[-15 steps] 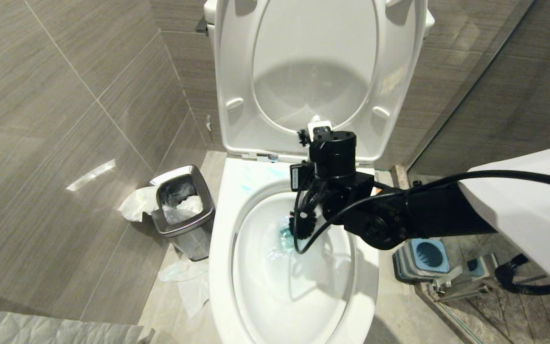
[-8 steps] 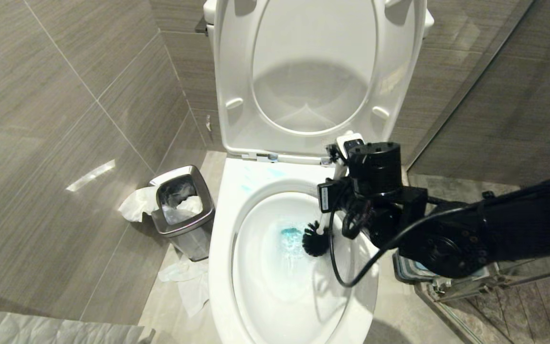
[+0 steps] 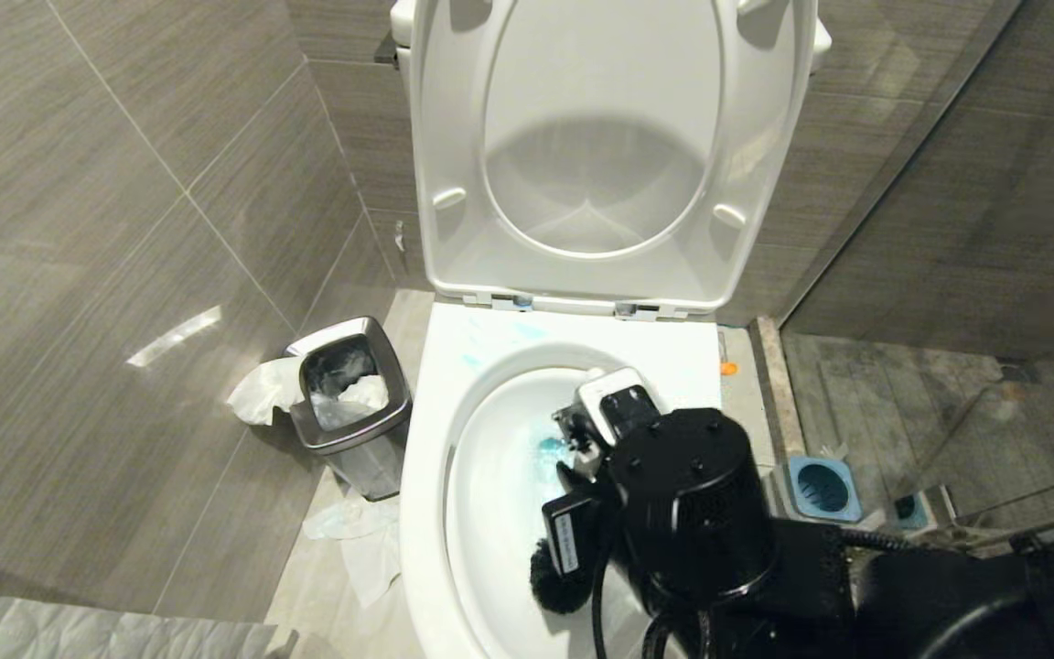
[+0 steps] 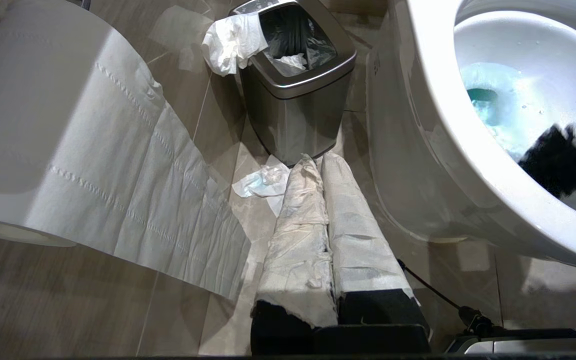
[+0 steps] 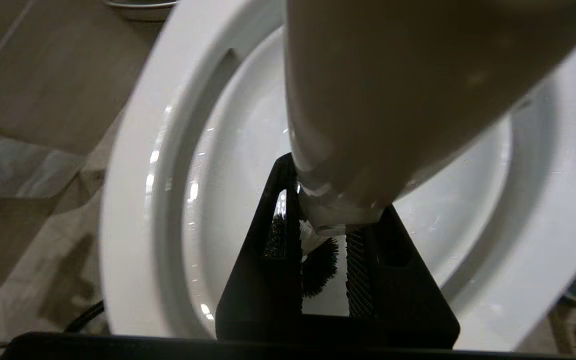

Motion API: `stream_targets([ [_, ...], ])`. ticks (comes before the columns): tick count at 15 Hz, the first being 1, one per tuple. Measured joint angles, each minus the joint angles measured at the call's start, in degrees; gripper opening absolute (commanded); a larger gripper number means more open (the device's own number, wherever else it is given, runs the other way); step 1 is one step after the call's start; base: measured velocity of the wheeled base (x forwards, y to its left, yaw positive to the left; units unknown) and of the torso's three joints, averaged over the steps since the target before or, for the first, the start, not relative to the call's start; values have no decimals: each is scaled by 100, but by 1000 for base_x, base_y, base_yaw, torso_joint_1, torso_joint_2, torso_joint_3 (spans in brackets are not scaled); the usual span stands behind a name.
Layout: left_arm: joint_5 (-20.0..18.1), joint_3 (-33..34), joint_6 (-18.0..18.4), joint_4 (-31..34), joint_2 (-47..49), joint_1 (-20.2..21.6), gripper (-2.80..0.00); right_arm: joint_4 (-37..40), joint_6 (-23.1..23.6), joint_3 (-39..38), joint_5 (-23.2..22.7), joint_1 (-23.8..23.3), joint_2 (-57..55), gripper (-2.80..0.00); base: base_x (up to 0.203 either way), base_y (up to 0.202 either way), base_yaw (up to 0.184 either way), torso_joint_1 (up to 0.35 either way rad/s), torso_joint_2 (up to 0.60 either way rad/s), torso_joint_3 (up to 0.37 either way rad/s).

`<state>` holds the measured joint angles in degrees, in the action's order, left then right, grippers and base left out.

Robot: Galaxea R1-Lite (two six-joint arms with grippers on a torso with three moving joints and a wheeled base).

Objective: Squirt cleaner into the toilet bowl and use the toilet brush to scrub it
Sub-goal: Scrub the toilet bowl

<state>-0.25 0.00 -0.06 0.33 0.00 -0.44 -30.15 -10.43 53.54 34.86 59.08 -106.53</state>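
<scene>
The white toilet bowl (image 3: 424,476) stands with seat and lid (image 3: 600,137) raised. Teal cleaner (image 3: 547,450) tints the water at its bottom. My right gripper (image 5: 333,220) is shut on the white handle (image 5: 393,100) of the toilet brush and hangs over the near half of the bowl. In the head view the black wrist (image 3: 682,522) hides its fingers. The dark bristle head (image 3: 553,581) lies against the bowl's inner near-left wall; the left wrist view also shows the bristle head (image 4: 558,162). My left gripper (image 4: 318,162), its fingers wrapped in white, hangs shut and empty low beside the bowl.
A steel waste bin (image 3: 344,403) with tissue stands left of the bowl, and crumpled paper (image 3: 353,540) lies on the floor by it. The blue brush holder (image 3: 820,488) sits on the right beside a glass panel. A toilet paper roll (image 4: 43,125) hangs near my left arm.
My right arm has swung from the back of the bowl out to the right and then toward the near side. The brush head has swept from the water to the near-left wall.
</scene>
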Motion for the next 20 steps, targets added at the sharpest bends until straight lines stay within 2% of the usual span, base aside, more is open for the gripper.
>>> stream_targets([
  [3,1,0,-3,0,0,0,-280,-6,-53,615,114,203,-403,-280,0,0,0,0,0,0],
  [5,-2,0,-1,0,0,0,-280,5,9,1198,207,134,-715,-280,0,0,0,0,0,0],
  [12,-2,0,2,0,0,2,-280,28,809,2560,205,-946,-1104,-280,0,0,0,0,0,0],
  [20,-2,0,-1,0,0,0,-280,30,709,2973,119,-1317,-1802,-280,0,0,0,0,0,0],
])
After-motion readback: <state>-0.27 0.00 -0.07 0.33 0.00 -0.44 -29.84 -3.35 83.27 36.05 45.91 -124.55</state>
